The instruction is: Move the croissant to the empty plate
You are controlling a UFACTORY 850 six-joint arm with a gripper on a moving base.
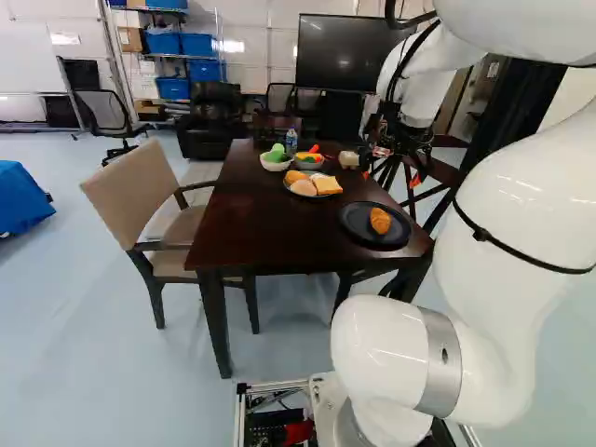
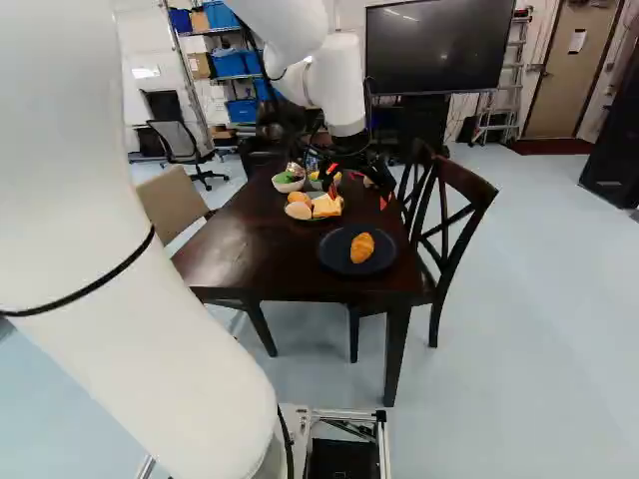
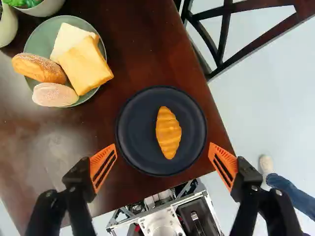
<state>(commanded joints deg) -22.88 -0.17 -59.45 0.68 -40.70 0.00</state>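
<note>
My gripper [image 2: 357, 187] hangs above the table past the dark plate in the right base view. Seen in the wrist view, the gripper [image 3: 163, 156] is open, its orange-padded fingers wide apart with nothing held between them. The croissant [image 3: 168, 132] lies alone on the round dark plate [image 3: 134, 147], ahead of the gap between the fingers. In the left base view the same croissant [image 1: 380, 221] rests on that plate [image 1: 358, 233], near the table's close right corner. The other plate, a green one [image 3: 37, 43], carries bread slices and rolls.
Beyond the bread, bowls [image 1: 274, 165] of vegetables and a bottle [image 1: 291, 142] stand on the dark table [image 1: 251, 228]. A beige chair [image 1: 140, 196] stands left of it, a dark wooden chair [image 2: 449, 225] right. In the wrist view, a person's leg [image 3: 294, 194] shows beside the table.
</note>
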